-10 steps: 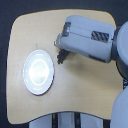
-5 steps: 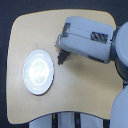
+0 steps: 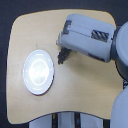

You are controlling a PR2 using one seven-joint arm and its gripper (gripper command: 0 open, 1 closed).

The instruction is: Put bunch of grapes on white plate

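Observation:
The white plate [image 3: 38, 71] lies on the tan table toward the exterior view's left, round, glossy and bare. My gripper [image 3: 62, 57] reaches in from the exterior view's right, with its tip just right of the plate's rim and apart from it. A dark elongated clump, the bunch of grapes [image 3: 61, 60], hangs at the fingertips. It blends with the dark fingers, so the jaws' gap is hard to make out. The gripper looks shut on the clump, above the table surface. No grapes show anywhere else on the table.
The round-cornered tan table [image 3: 75, 90] fills the view. My bulky grey forearm [image 3: 90, 37] covers its upper right part. A grey part of the robot's body [image 3: 120, 100] stands along the right edge. Dark floor surrounds the table.

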